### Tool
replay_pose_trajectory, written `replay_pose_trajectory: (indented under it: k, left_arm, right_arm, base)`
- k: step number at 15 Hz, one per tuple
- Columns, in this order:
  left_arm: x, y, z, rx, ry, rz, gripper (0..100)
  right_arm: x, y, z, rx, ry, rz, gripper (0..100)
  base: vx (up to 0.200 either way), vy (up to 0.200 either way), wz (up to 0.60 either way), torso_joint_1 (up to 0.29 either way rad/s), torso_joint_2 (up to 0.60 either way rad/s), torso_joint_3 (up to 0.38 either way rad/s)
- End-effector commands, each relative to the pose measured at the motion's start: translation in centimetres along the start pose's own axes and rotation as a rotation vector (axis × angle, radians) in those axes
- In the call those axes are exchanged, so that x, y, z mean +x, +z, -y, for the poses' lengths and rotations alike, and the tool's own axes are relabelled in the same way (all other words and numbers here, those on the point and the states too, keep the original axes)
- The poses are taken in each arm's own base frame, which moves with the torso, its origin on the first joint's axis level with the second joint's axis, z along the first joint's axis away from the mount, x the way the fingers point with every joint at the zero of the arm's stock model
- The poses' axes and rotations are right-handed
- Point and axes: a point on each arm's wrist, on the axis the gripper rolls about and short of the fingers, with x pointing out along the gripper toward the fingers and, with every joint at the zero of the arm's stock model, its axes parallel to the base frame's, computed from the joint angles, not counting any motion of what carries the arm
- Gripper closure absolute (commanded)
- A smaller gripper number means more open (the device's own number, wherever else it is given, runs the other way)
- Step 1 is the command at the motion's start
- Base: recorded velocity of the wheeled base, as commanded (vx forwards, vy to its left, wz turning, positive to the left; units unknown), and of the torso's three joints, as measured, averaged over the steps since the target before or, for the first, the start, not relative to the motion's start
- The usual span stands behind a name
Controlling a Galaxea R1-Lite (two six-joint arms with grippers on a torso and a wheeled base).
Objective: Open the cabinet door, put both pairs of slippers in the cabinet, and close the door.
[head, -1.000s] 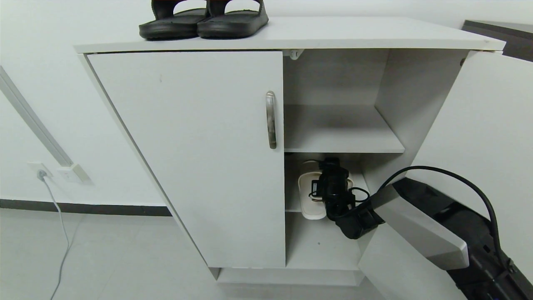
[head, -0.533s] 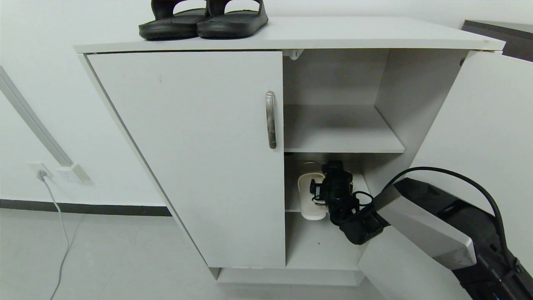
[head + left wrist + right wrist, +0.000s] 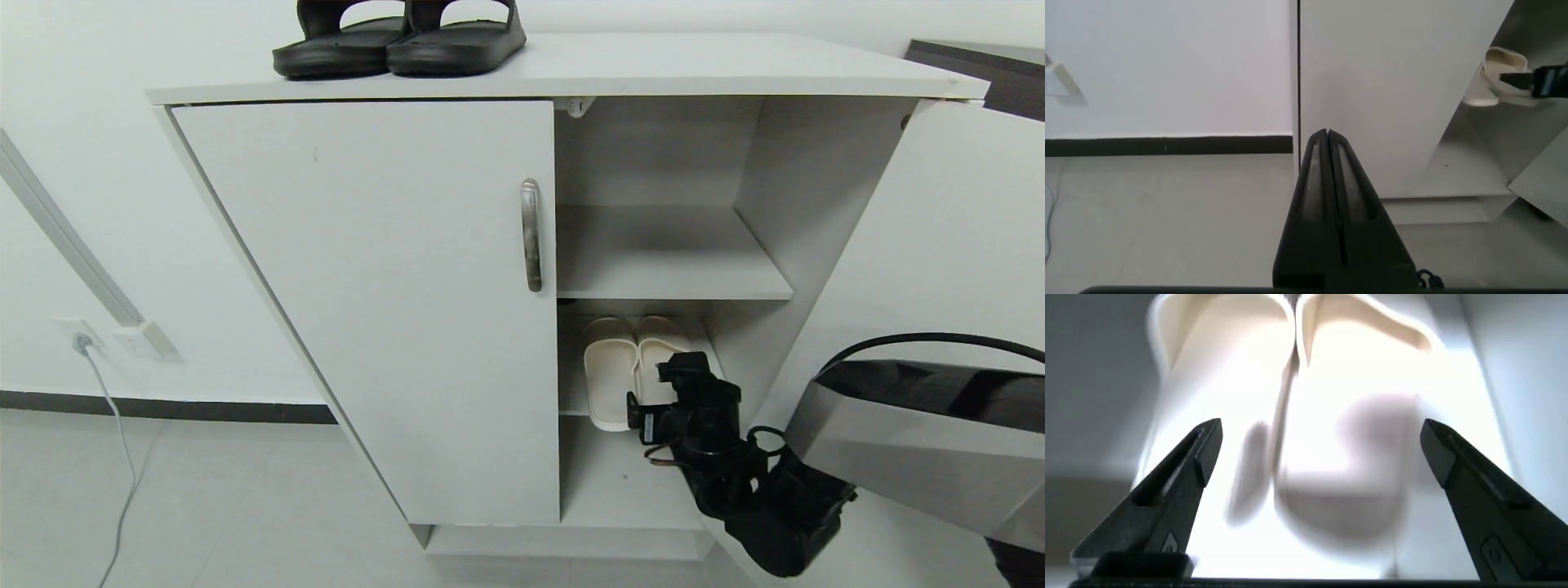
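A: Door?

B: The cabinet (image 3: 694, 69) has its right door (image 3: 939, 245) swung wide at the right of the frame. The left door (image 3: 367, 310) is shut. Opening step looks done.

A: First pair?

B: The white slippers (image 3: 611, 371) lie side by side on the lower shelf (image 3: 571, 404), centre-bottom of the frame, toes inward. I judge that pair stowed.

A: Right hand?

B: The right hand (image 3: 653, 390) is just in front of that pair at the shelf's edge. Its fingers (image 3: 1176, 482) are spread wide with nothing between them, and the slippers lie apart from it.

A: Second pair?

B: The black slippers (image 3: 400, 41) sit on the cabinet's top, upper left of centre, untouched.

A: Left hand?

B: The left hand (image 3: 1328, 143) has its fingers pressed flat together and carries nothing. It is low, pointing at the cabinet's outer side, with the floor (image 3: 1167, 220) below.

A: Tally?

B: Roughly halfway. Left to do: fetch the black pair, shelve it, close the door.
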Motion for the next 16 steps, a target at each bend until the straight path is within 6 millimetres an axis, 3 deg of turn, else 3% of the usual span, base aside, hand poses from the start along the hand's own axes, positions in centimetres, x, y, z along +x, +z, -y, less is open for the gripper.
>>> replay_pose_trajectory:
  k: [1,6,14,16]
  left_arm:
    - [0.0,0.0,0.0,0.000,0.001,-0.001,100]
    - [0.0,0.0,0.0,-0.002,-0.001,-0.001,100]
    - [0.0,0.0,0.0,-0.003,-0.001,-0.001,100]
    - [0.0,0.0,0.0,-0.003,0.001,-0.001,100]
  right_arm:
    - [-4.5,1.2,1.0,0.018,0.041,0.033,0]
    - [-5.6,1.5,0.8,0.011,0.049,0.034,0]
    - [-6.1,1.2,0.4,0.000,0.054,0.028,0]
    - [-6.1,1.2,0.5,0.003,0.055,0.034,0]
  base:
    - [0.000,0.000,0.00,0.000,0.00,0.000]
    - [0.000,0.000,0.00,0.000,0.00,0.000]
    - [-0.200,0.000,0.00,-0.001,0.00,0.002]
    - [0.000,0.000,0.00,0.000,0.00,0.000]
